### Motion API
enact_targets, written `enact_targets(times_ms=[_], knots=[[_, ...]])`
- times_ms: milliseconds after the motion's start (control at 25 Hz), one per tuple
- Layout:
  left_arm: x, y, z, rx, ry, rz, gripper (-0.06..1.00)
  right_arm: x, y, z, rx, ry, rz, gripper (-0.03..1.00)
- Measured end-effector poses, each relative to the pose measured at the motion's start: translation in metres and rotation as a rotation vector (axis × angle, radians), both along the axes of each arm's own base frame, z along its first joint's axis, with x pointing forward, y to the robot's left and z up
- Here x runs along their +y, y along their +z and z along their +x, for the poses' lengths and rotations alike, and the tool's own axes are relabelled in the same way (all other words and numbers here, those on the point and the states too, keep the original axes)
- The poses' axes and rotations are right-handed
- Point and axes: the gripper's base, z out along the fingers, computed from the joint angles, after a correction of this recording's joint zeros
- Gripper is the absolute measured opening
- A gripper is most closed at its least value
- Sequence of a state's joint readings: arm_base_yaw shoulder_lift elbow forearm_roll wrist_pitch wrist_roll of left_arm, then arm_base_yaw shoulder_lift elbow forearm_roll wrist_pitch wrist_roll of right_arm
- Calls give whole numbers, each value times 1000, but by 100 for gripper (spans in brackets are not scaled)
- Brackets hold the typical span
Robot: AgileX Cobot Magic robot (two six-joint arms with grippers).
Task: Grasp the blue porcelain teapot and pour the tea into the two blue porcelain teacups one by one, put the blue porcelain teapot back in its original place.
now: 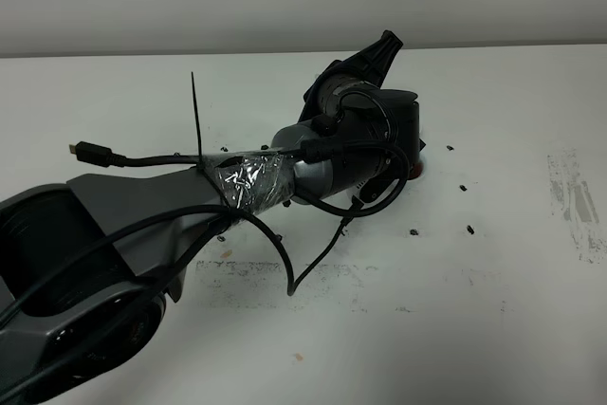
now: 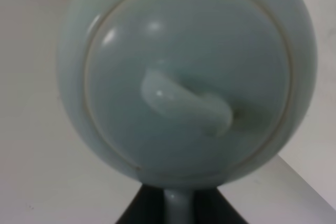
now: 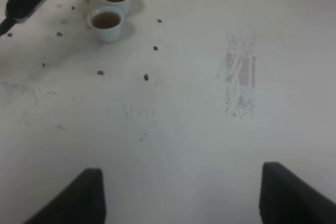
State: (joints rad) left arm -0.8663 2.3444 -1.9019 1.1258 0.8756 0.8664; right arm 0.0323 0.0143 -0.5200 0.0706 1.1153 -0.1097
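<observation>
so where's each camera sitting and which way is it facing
exterior high: mounted high, looking down at the white table; the left arm fills the middle.
left wrist: on the left arm, close above the blue porcelain teapot; its handle runs into the dark jaws.
right wrist: well above the table, looking obliquely down over it, both teacups at the upper left; open finger tips show.
shared: the right wrist view also catches the left arm.

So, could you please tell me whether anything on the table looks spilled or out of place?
Yes: dark specks and brownish drips are scattered on the white table around the two teacups, both holding brown tea. It looks like spillage.
</observation>
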Motion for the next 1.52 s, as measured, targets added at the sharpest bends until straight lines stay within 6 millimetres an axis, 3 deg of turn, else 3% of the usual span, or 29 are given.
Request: enact_targets(times_ms=[520, 920, 1040, 1160, 1360, 1520], knots=[[0, -3, -2, 28, 17, -25, 5, 0, 0, 0, 0, 0, 0, 59], [0, -3, -6, 61, 143, -215, 5, 0, 0, 0, 0, 0, 0, 59], [2, 15, -11, 55, 238, -367, 5, 0, 0, 0, 0, 0, 0, 59], [10, 48, -19, 27, 369, -559, 5, 0, 0, 0, 0, 0, 0, 59], [39, 101, -27, -22, 624, -831, 5, 0, 0, 0, 0, 0, 0, 59], [65, 125, -31, -15, 771, -913, 5, 0, 0, 0, 0, 0, 0, 59]])
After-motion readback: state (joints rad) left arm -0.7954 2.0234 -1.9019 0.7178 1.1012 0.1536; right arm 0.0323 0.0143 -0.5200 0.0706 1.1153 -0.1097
